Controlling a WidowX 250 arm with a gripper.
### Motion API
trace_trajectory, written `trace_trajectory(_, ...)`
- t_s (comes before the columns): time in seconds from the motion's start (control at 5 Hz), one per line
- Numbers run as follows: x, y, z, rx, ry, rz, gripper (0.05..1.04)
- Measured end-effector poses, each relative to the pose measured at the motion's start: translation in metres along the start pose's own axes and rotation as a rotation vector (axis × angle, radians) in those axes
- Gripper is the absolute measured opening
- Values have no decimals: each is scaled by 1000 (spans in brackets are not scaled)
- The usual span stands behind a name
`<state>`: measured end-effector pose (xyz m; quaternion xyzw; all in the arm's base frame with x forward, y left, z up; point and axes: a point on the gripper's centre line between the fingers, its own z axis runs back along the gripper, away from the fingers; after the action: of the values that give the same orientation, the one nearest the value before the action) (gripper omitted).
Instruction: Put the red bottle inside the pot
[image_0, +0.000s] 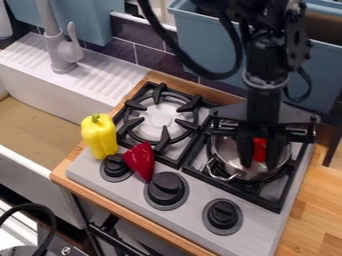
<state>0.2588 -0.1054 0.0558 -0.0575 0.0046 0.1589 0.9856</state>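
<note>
Jaws closed on the red bottle (260, 149), I have the gripper (260, 165) pointing down, with the bottle between its two sides and inside the rim of the metal pot (232, 159). From my camera, the pot sits on the right-hand burner of the stove (199, 198), a wire handle towards me. The left-hand burner (160, 116) is beside it. Nearer me I see three black knobs (165, 188); a dark red toy (139, 159) lies between the left and middle ones, and a yellow pepper (99, 136) stands near it. Farther left is the white sink (41, 107) with its grey faucet (62, 52); blue bins (320, 72) line the back.
</note>
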Motion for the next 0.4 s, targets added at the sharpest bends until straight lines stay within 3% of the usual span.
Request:
trace_trajectory(0.2, 1, 2, 4, -11, 24, 23, 357)
trace_trajectory(0.4, 8, 4, 8, -13, 49, 43, 648)
